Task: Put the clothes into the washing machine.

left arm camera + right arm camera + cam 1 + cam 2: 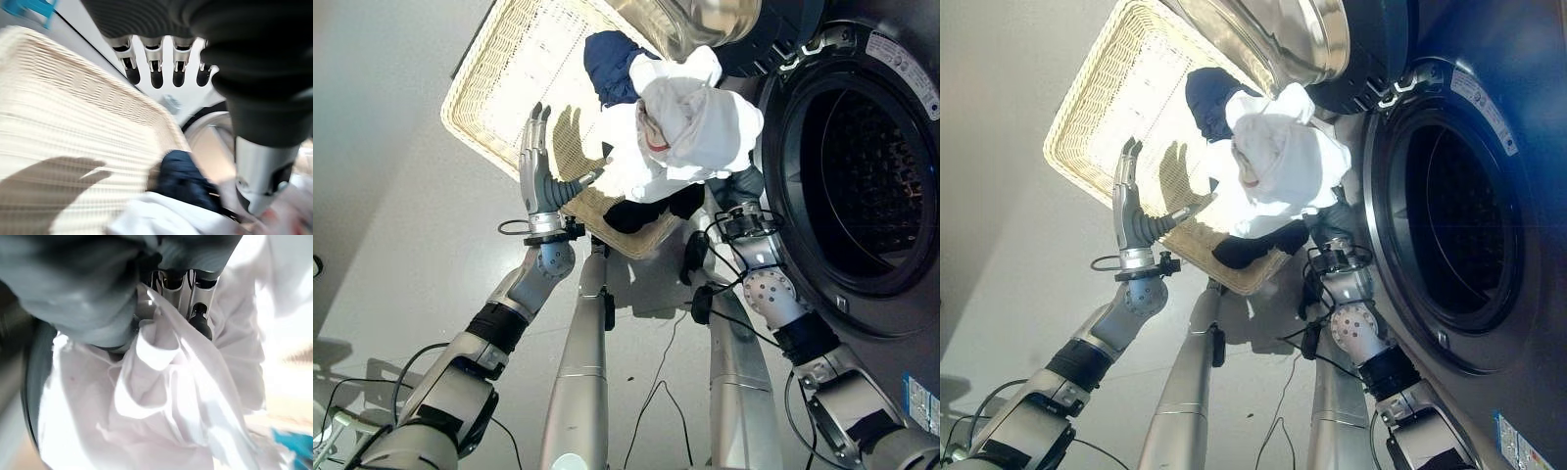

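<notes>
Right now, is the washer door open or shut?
Open. The door is swung aside above the drum, whose dark inside shows. The white garment is outside it.

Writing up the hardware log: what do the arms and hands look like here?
Both arms are silver-grey tubes with round joints and black bands. The left hand has silver, dark-tipped fingers and a dark ribbed cover at the base of the thumb. The right hand matches, its cover grey-dark. Black cables loop at both wrists.
</notes>
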Controlling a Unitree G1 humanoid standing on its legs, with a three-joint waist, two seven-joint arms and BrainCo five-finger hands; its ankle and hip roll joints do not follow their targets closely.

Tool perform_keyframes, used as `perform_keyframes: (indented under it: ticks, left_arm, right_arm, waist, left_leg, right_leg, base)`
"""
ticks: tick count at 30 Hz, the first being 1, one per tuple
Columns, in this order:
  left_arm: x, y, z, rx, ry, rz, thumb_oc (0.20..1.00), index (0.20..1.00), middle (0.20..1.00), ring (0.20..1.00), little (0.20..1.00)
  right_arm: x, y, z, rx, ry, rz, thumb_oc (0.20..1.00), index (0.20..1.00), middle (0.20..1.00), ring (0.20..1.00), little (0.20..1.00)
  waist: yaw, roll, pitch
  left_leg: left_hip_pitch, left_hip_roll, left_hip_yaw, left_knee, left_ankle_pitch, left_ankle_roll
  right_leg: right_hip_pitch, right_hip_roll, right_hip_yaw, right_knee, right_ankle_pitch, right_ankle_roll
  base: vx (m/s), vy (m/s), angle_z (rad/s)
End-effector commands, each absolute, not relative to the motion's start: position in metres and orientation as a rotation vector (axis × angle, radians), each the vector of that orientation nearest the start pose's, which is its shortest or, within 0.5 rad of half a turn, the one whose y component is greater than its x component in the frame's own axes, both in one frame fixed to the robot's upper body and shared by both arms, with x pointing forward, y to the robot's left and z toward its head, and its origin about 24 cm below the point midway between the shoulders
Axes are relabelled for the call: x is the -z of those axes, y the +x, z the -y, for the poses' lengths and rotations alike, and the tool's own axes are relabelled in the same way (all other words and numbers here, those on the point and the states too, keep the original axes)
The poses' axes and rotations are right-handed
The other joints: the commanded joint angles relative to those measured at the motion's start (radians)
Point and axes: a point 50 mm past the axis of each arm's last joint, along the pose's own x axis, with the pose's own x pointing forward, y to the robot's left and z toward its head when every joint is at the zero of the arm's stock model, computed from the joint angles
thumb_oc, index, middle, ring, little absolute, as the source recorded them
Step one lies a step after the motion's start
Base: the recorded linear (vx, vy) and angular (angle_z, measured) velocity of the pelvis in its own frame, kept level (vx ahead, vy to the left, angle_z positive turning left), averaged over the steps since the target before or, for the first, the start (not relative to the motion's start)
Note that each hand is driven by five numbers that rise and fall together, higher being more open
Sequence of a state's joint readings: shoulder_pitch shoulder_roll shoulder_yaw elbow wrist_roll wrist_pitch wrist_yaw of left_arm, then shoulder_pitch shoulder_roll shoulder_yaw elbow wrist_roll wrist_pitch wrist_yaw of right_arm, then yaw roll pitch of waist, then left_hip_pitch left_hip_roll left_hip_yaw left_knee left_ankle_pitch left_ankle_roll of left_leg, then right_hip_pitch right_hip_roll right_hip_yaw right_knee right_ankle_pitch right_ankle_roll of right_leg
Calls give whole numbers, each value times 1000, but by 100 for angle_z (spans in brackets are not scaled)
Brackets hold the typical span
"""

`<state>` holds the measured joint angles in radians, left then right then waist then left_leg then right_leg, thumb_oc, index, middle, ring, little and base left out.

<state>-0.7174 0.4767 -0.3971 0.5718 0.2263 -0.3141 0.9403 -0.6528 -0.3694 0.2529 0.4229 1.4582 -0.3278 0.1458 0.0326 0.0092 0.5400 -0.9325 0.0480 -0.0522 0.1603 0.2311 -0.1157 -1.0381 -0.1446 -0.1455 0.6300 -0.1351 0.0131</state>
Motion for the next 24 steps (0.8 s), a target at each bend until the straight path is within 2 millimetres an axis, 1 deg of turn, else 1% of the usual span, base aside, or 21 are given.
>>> perform_keyframes:
  ticks: [1, 3, 4, 6, 8, 9, 10, 11, 12, 13, 14, 15, 16, 17, 18, 22, 23, 24]
  left_arm:
    - [-187, 353, -187, -624, 476, 807, 1000, 1000, 1000, 1000, 1000]
    - [-186, 357, -193, -651, 485, 784, 1000, 1000, 1000, 1000, 1000]
    - [-187, 360, -200, -666, 490, 763, 1000, 1000, 1000, 1000, 1000]
    - [-188, 361, -200, -666, 488, 761, 1000, 1000, 1000, 1000, 1000]
    - [-187, 365, -213, -679, 486, 716, 1000, 1000, 1000, 1000, 1000]
    - [-185, 365, -216, -682, 487, 703, 1000, 1000, 1000, 1000, 1000]
    - [-183, 366, -220, -681, 497, 690, 1000, 1000, 1000, 1000, 1000]
    - [-181, 366, -224, -685, 510, 675, 1000, 1000, 1000, 1000, 1000]
    - [-180, 366, -225, -687, 512, 668, 1000, 1000, 1000, 1000, 1000]
    - [-170, 362, -239, -708, 541, 629, 1000, 1000, 1000, 1000, 1000]
    - [-168, 361, -241, -712, 548, 622, 1000, 1000, 1000, 1000, 1000]
    - [-165, 358, -250, -727, 568, 607, 1000, 1000, 1000, 1000, 1000]
    - [-165, 356, -255, -736, 578, 602, 1000, 1000, 1000, 1000, 1000]
    - [-166, 355, -259, -745, 585, 598, 1000, 1000, 1000, 1000, 1000]
    - [-167, 351, -272, -773, 595, 581, 1000, 1000, 1000, 1000, 1000]
    - [-173, 343, -299, -819, 612, 548, 1000, 1000, 1000, 1000, 1000]
    - [-176, 341, -307, -825, 618, 536, 1000, 1000, 1000, 1000, 1000]
    - [-177, 341, -308, -825, 619, 534, 1000, 1000, 1000, 1000, 1000]
  right_arm:
    - [-167, 359, 197, -230, 1148, 487, 200, 200, 200, 200, 200]
    - [-155, 363, 221, -99, 1184, 483, 200, 200, 200, 200, 200]
    - [-145, 365, 242, 22, 1225, 480, 200, 200, 200, 200, 200]
    - [-145, 365, 243, 23, 1229, 478, 200, 200, 200, 200, 200]
    - [-129, 360, 296, 319, 1295, 478, 200, 200, 200, 200, 200]
    - [-129, 356, 311, 412, 1307, 499, 200, 200, 200, 200, 200]
    - [-137, 351, 335, 520, 1309, 531, 200, 200, 200, 200, 200]
    - [-147, 342, 358, 650, 1308, 590, 200, 200, 200, 200, 200]
    - [-150, 338, 364, 693, 1300, 613, 200, 200, 200, 200, 200]
    - [-178, 308, 406, 955, 1252, 766, 200, 200, 200, 200, 200]
    - [-184, 300, 412, 1020, 1234, 812, 200, 200, 200, 200, 200]
    - [-212, 278, 429, 1134, 1181, 944, 200, 200, 200, 200, 200]
    - [-227, 268, 432, 1189, 1171, 1005, 200, 200, 200, 200, 200]
    - [-236, 260, 434, 1224, 1176, 1056, 200, 200, 200, 200, 200]
    - [-254, 236, 442, 1307, 1143, 1165, 200, 200, 200, 200, 200]
    - [-279, 193, 455, 1376, 1062, 1324, 200, 200, 200, 200, 200]
    - [-287, 180, 460, 1389, 1014, 1358, 200, 200, 200, 200, 200]
    - [-288, 178, 461, 1390, 1005, 1363, 200, 200, 200, 200, 200]
  waist:
    - [-22, -1, -20]
    - [-28, -2, -20]
    - [-33, -4, -20]
    - [-32, -5, -20]
    - [-37, -10, -20]
    - [-39, -11, -20]
    - [-37, -11, -20]
    - [-38, -14, -20]
    - [-38, -15, -20]
    - [-45, -35, -20]
    - [-45, -38, -20]
    - [-49, -54, -20]
    - [-53, -60, -20]
    - [-58, -66, -20]
    - [-72, -85, -20]
    - [-104, -123, -20]
    - [-109, -134, -20]
    - [-109, -135, -20]
  left_leg:
    - [-2, -50, 55, 108, -123, 3]
    - [-3, -46, 61, 106, -126, 1]
    - [-5, -42, 67, 108, -128, -1]
    - [-6, -41, 68, 108, -128, -1]
    - [-7, -34, 73, 111, -137, -5]
    - [-7, -32, 74, 113, -139, -5]
    - [-10, -28, 74, 118, -145, -6]
    - [-14, -23, 73, 127, -152, -6]
    - [-17, -22, 73, 130, -154, -7]
    - [-20, -12, 65, 144, -167, -6]
    - [-22, -8, 64, 147, -170, -5]
    - [-22, -3, 61, 147, -173, -4]
    - [-24, -1, 60, 147, -175, -4]
    - [-25, 1, 59, 146, -177, -4]
    - [-24, 8, 59, 141, -177, -5]
    - [-13, 19, 57, 140, -183, -4]
    - [-8, 21, 53, 143, -186, -3]
    - [-7, 21, 53, 143, -187, -3]
  right_leg:
    - [54, 46, -20, -268, 223, 131]
    - [52, 52, -18, -269, 221, 130]
    - [50, 57, -14, -270, 221, 128]
    - [49, 58, -13, -270, 221, 128]
    - [49, 67, -5, -271, 217, 126]
    - [50, 69, -3, -271, 217, 126]
    - [49, 71, 2, -271, 217, 125]
    - [48, 73, 5, -270, 216, 125]
    - [47, 73, 5, -270, 216, 124]
    - [55, 82, 9, -274, 217, 122]
    - [56, 84, 9, -273, 217, 122]
    - [60, 88, 7, -274, 218, 121]
    - [61, 91, 8, -278, 219, 121]
    - [62, 93, 9, -282, 220, 121]
    - [68, 96, 10, -289, 223, 123]
    - [85, 108, 19, -298, 226, 123]
    - [92, 111, 23, -300, 225, 122]
    - [93, 112, 24, -301, 226, 122]
  base:
    - [0, 0, 0]
    - [4, 38, -2]
    - [0, 0, 0]
    - [3, 11, -7]
    - [12, 9, -11]
    - [21, -5, -9]
    - [22, -24, -12]
    - [21, -28, -14]
    - [21, -51, -12]
    - [16, -51, -12]
    - [12, -74, -9]
    - [-3, -50, -8]
    - [-14, -44, -4]
    - [-23, -46, -7]
    - [-17, -53, -14]
    - [-14, -34, -12]
    - [-13, -18, -3]
    - [-11, -28, -3]
